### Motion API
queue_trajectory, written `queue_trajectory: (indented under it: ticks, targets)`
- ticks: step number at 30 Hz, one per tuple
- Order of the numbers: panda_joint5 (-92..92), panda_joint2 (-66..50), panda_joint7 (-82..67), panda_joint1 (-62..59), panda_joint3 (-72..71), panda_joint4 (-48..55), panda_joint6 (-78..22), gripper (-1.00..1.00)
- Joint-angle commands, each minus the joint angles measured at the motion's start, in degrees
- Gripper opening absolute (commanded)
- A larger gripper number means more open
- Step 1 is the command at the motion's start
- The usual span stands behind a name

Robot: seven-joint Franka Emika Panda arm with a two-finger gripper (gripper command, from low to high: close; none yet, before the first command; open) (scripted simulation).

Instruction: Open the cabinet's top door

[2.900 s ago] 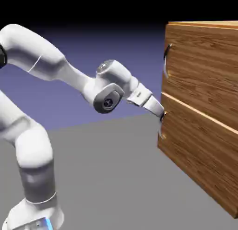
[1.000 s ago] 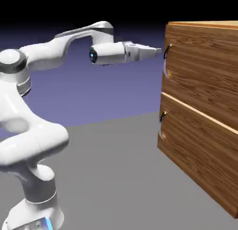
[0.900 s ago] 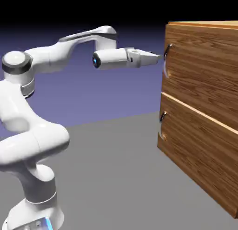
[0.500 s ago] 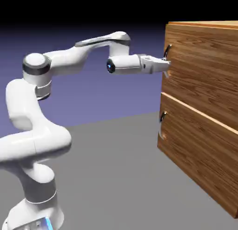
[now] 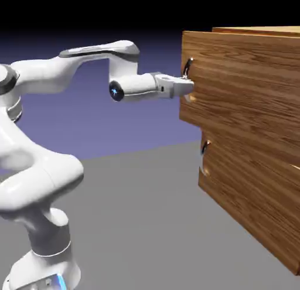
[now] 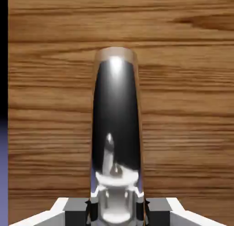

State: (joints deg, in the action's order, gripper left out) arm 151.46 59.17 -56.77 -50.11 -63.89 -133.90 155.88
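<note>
Wooden cabinet (image 5: 252, 136), two panels, two handles

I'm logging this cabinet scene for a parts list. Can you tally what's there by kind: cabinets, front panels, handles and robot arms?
Cabinets: 1, the cabinet
Front panels: 2, the top door, pulled out, and the lower panel
Handles: 2, the top handle and the lower handle
Robot arms: 1, the white arm
Total: 6

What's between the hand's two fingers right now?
The top door's metal handle sits between them in the hand view, with the hand shut on it.
</note>
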Motion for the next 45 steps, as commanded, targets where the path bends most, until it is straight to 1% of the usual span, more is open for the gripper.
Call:
queue_trajectory:
  ticks: [1, 4, 12, 15, 22, 26, 33, 39, 45]
  targets:
    - [-0.06, -0.52, -1.2, 2.08, 1.5, -1.51, -0.71, -1.0]
    - [2.46, -4.36, -8.4, 6.89, 4.91, -2.94, -0.44, -1.0]
    - [11.8, -15.35, -28.34, 14.65, 10.65, -0.1, 4.8, -1.0]
    - [14.62, -19.01, -35.65, 19.54, 14.7, 0.22, 6.52, -1.0]
    - [13.89, -20.56, -42.43, 34.07, 27.5, -4.36, 6.25, -1.0]
    - [7.33, -17.42, -39.1, 42.38, 34.92, -9.32, 5.42, -1.0]
    - [-8.98, -8.06, -30.18, 56.78, 48.59, -19.23, 4.84, -1.0]
    - [-23.93, 1.01, -22.59, 67.1, 58.91, -25.88, 6.81, -1.0]
    - [-38.89, 9.5, -13.8, 74.75, 66.37, -30.78, 10.05, -1.0]
